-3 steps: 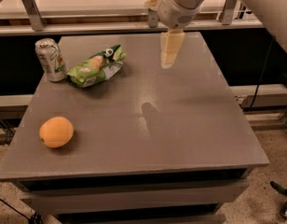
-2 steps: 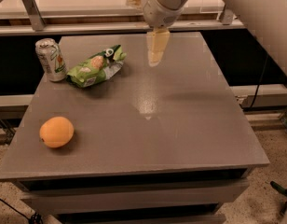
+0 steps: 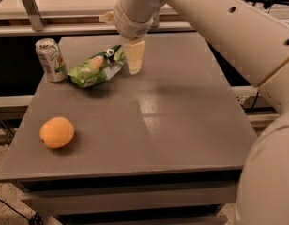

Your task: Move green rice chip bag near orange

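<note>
The green rice chip bag point(image 3: 95, 67) lies flat on the grey table point(image 3: 182, 121), in the far left part of the top. The bag is crinkled and lies at a slant: its left end is nearer the front, and its right end, which has a small dark mark, is nearer the back. Round tan chip pictures show on its upper side.

Just left of the bag stands a soda can point(image 3: 50, 60), upright, pale green and silver. It is very close to the bag's left end, but I cannot tell if the two touch.

Just right of the bag's far end hangs the gripper point(image 3: 135, 57), pale yellow and pointing down toward the table. It is right beside the edge of the bag. I cannot tell whether it touches the bag, or whether it is wide or narrow.

From the gripper the thick cream-white arm point(image 3: 205, 18) goes up and away to the right of the bag.

The orange point(image 3: 57, 132) rests well apart from the bag, toward the front and a little to the left of it, near the front left corner of the table.
</note>
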Available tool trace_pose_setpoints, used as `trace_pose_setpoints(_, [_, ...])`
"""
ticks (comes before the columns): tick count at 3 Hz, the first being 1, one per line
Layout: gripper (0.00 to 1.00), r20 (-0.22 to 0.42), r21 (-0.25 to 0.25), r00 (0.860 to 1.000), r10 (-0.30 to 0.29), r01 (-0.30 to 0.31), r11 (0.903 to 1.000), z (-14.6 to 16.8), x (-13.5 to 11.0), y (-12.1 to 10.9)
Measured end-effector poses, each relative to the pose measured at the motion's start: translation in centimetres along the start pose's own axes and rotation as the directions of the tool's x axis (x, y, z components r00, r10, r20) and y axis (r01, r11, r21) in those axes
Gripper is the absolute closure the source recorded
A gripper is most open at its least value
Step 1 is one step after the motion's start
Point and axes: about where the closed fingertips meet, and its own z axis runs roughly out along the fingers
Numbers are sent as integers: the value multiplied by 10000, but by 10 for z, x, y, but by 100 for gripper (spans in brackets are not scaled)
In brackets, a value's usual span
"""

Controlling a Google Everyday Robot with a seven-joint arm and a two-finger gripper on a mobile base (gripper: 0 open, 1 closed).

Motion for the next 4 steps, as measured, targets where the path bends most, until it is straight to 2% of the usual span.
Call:
trace_pose_setpoints(1, [0,236,-256,9992,-316,322,9992,27,-13,0])
trace_pose_setpoints(2, [26,601,-408,9975,-360,385,9984,47,-27,3])
trace_pose_setpoints(3, [49,824,-463,9963,-232,271,9986,55,-34,6])
trace_pose_setpoints(4, [72,888,-467,9960,102,-60,9989,57,-34,9])
